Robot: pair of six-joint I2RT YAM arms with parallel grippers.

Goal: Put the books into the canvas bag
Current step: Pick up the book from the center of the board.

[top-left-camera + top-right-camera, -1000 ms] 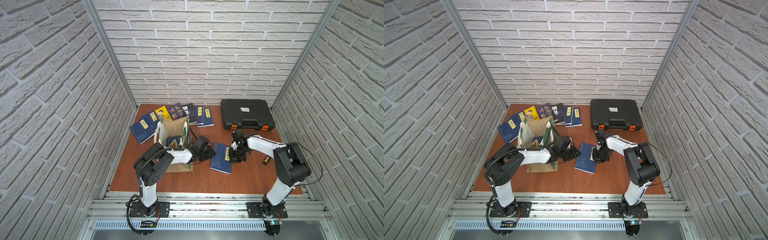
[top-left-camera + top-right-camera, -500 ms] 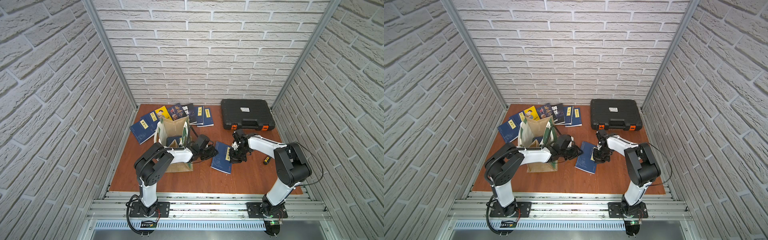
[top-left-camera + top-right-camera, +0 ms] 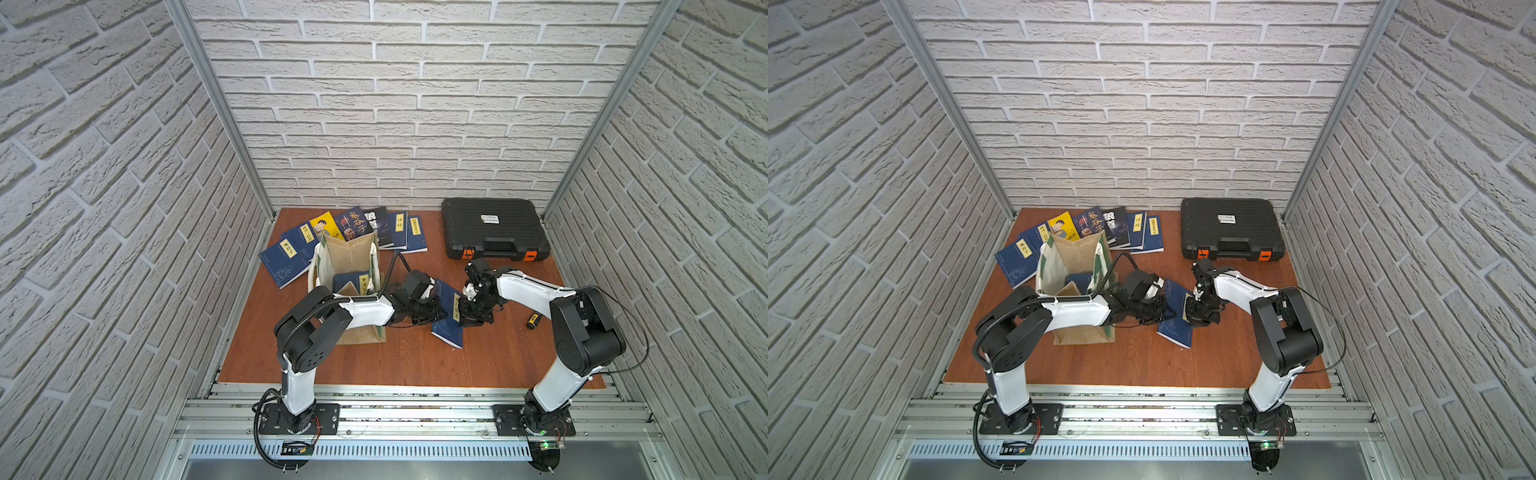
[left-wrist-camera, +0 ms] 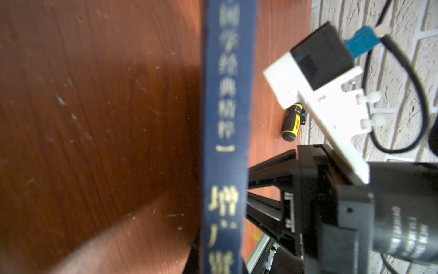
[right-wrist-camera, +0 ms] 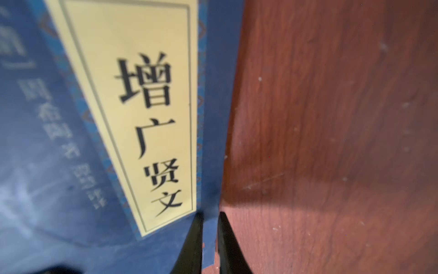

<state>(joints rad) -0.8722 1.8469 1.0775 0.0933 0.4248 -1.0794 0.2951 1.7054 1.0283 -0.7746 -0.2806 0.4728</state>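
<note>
Left gripper | clamps navy book [image 5: 59, 154] (edge only) | right gripper alongside

Black case [image 3: 494, 228], yellow-black screwdriver [image 3: 534, 320]

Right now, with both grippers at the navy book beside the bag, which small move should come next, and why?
Probably raise the navy book slightly off the table. The left gripper is shut on its spine, the right gripper sits part open at its edge, and the canvas bag stands open beside it.
</note>
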